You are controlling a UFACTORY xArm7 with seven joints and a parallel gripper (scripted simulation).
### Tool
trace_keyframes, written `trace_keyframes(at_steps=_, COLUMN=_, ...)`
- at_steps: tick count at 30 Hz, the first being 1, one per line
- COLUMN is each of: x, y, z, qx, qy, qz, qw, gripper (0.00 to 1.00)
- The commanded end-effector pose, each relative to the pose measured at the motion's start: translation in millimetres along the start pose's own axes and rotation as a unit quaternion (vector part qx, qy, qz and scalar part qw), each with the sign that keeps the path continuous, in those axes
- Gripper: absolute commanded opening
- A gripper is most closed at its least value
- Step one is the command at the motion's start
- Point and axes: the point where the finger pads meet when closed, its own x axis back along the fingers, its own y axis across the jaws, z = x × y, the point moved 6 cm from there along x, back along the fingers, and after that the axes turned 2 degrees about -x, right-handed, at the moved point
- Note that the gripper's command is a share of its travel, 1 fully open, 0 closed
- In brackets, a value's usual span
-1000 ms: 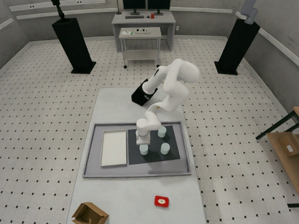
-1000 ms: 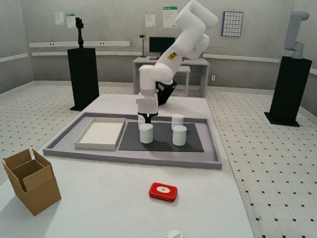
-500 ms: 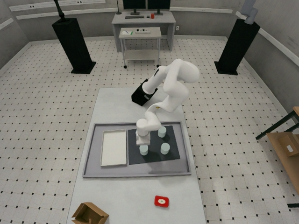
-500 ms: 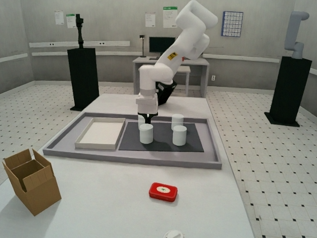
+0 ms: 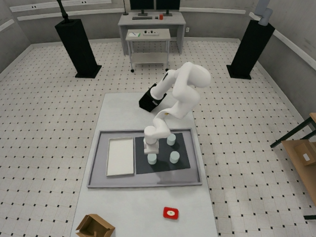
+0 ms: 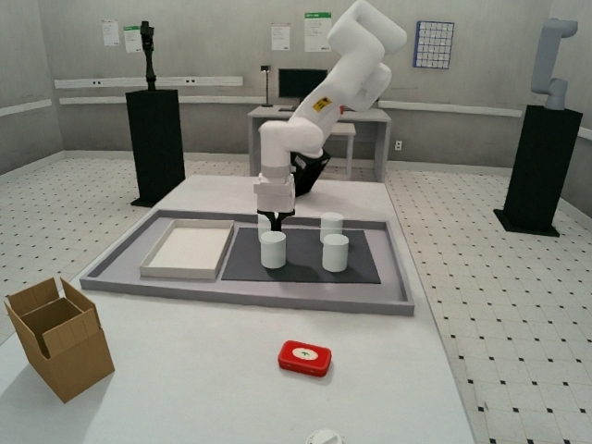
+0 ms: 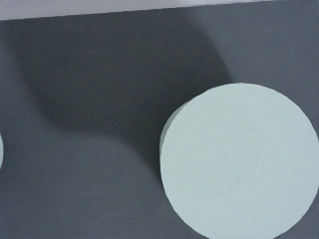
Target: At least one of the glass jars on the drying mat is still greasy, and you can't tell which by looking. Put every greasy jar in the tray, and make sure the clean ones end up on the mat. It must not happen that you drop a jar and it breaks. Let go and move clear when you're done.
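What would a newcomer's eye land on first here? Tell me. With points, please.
Probably the white robot arm [image 5: 187,89] [image 6: 351,71], reaching over the dark drying mat [image 5: 159,167] [image 6: 301,275]. Next, the bright red tin [image 5: 167,216] [image 6: 291,365] on the near tabletop, then the open cardboard box [image 5: 108,229] [image 6: 79,367] at its near left.

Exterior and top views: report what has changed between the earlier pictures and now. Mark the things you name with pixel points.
Nothing has visibly changed. The gripper [image 5: 151,149] [image 6: 276,230] hangs in the same place with its fingers shut, and no jar has been taken hold of or let go. The glass jars [image 5: 174,157] [image 6: 335,252] [image 7: 239,159] stay standing on the drying mat [image 5: 163,167] [image 6: 305,274] [image 7: 100,75], and the tray [image 5: 120,155] [image 6: 186,248] stays empty.
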Motion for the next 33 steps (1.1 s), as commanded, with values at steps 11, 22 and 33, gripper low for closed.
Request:
trace_keyframes(at_steps=11, x=3.0, y=0.8, z=3.1, qx=0.0, qy=0.002, qz=-0.001, qw=1.0, gripper=0.0)
trace_keyframes(at_steps=22, x=4.0, y=0.7, z=4.3, qx=0.0, qy=0.002, qz=-0.001, qw=1.0, gripper=0.0)
trace_keyframes(at_steps=33, x=4.9, y=0.7, z=5.5, qx=0.0, qy=0.002, qz=-0.001, qw=1.0, gripper=0.0)
